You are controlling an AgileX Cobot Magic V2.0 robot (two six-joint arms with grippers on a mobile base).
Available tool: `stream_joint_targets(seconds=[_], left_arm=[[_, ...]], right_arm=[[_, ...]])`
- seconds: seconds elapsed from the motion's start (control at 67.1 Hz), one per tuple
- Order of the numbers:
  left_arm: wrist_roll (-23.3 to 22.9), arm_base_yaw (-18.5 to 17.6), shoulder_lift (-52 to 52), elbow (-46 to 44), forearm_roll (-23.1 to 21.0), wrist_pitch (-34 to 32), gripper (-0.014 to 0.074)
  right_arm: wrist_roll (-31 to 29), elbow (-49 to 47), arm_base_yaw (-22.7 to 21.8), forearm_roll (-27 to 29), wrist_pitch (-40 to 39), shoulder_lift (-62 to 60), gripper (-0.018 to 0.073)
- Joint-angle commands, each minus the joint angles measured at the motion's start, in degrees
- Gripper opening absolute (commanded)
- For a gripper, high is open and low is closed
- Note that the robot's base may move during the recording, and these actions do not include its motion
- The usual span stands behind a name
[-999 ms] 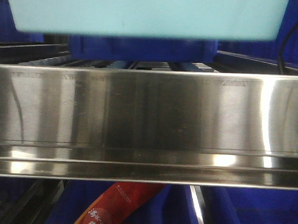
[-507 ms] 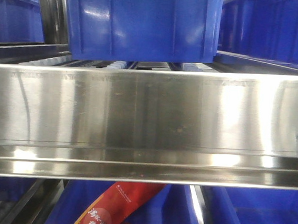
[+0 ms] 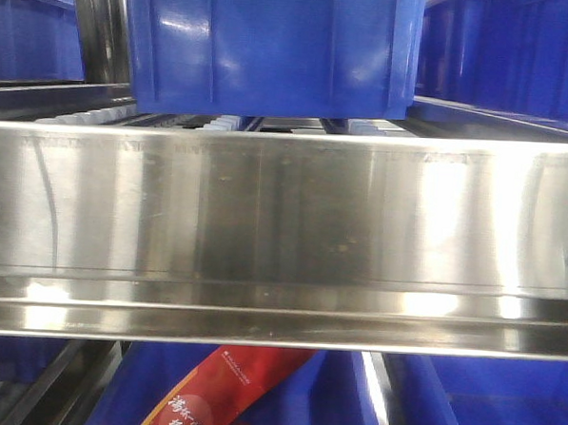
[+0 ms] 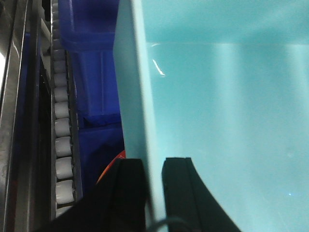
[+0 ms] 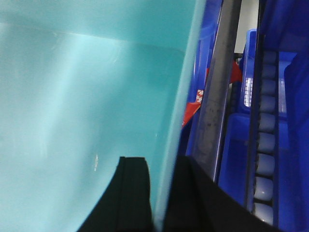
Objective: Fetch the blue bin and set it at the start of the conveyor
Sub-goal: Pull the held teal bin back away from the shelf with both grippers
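Note:
The blue bin (image 4: 217, 111) is a pale turquoise tub that fills most of both wrist views. My left gripper (image 4: 153, 166) is shut on its left wall, one black finger outside and one inside. My right gripper (image 5: 161, 166) is shut on the opposite wall of the blue bin (image 5: 72, 96) in the same way. The bin is out of the front view, which shows only the shelf. The conveyor start is out of view.
A shiny steel shelf rail (image 3: 283, 236) spans the front view close ahead, with a dark blue crate (image 3: 274, 45) above and a red packet (image 3: 217, 390) below. Roller tracks (image 4: 62, 125) and dark blue crates (image 5: 241, 145) flank the bin on both sides.
Two seconds ago the turquoise bin's underside filled the top of the front view; it has since risen out of that view, uncovering the dark blue crate behind.

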Motion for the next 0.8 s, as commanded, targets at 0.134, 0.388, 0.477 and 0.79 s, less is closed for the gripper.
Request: stream_joint_targets(seconds=[0.134,0.388,0.477,0.79], left_arm=[[0.7,0.0,-0.66,-0.43,0.84,-2.45,-0.0111],[0.7,0.0,-0.66,-0.43,0.84,-2.45,-0.0111],[0.7,0.0,-0.66,-0.43,0.84,-2.45,-0.0111],[0.7,0.0,-0.66,-0.43,0.84,-2.45,-0.0111]], right_arm=[[-1.46,-0.39,-0.45,-2.51,-3.83,-0.54,-0.0152],[-1.46,-0.39,-0.45,-2.51,-4.2,-0.54,-0.0152],[-1.46,-0.39,-0.45,-2.51,-4.2,-0.54,-0.0152],[-1.46,-0.39,-0.45,-2.51,-4.2,-0.54,-0.0152]])
